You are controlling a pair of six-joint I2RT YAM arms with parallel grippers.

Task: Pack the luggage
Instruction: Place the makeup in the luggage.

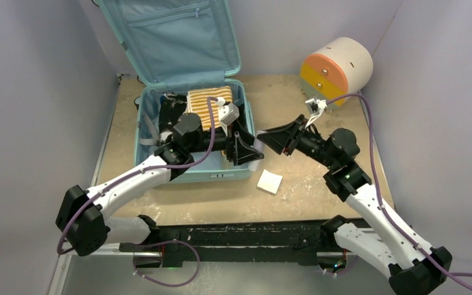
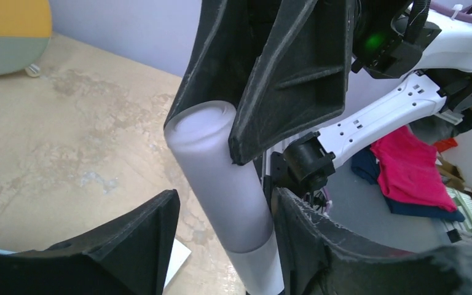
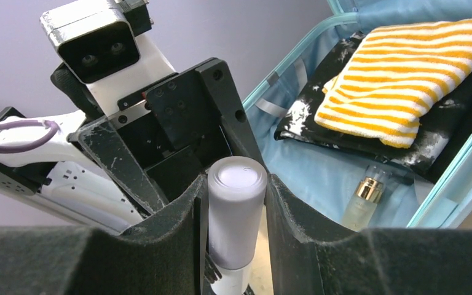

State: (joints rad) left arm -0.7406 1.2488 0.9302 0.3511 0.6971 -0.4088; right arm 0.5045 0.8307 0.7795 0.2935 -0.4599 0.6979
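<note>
Clamping a pale bottle, the right tool holds it at the right rim of the luggage. The left tool has its fingers apart around the same bottle. The luggage lies open at the far left of the desk, a striped towel inside.

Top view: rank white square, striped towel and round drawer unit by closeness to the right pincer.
Right pincer grips a tube.
1. White square, on the table beside the luggage.
2. Striped towel, inside the luggage, leftward.
3. Round drawer unit, far right corner.
</note>
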